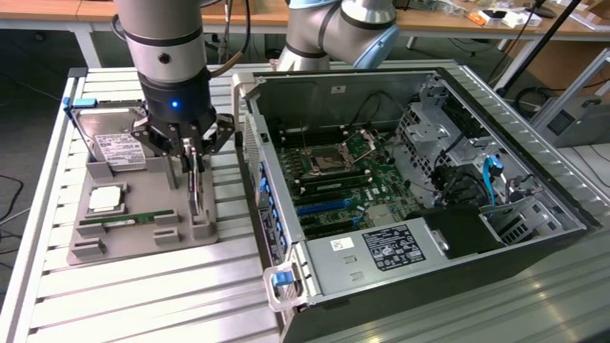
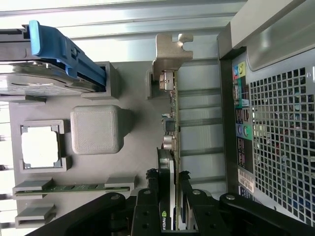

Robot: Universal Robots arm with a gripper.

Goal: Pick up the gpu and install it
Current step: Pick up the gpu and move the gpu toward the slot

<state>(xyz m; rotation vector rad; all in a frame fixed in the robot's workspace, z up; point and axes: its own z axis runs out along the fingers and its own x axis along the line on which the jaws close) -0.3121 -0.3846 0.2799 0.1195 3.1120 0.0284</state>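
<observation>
The gpu stands on edge in its slot at the side of the tray nearest the case. Its long axis runs along that side, roughly parallel to the case's rear wall. We judge the bracket to be at the hard-drive end. The tool sits directly over the card, a finger on each face, and we read it as pinched on the upper edge. The card looks seated in the tray, not lifted. In the wrist view the card runs straight out from between the fingers, so the grip is square across its thin dimension. Also in the tray: a hard drive at the far end, a cpu in its pocket and a memory stick in the near slot. The case lies open side up at the exterior view's right of the tray, just beside it on the slatted surface. Inside it are the motherboard and blue slots toward the tray side.
</observation>
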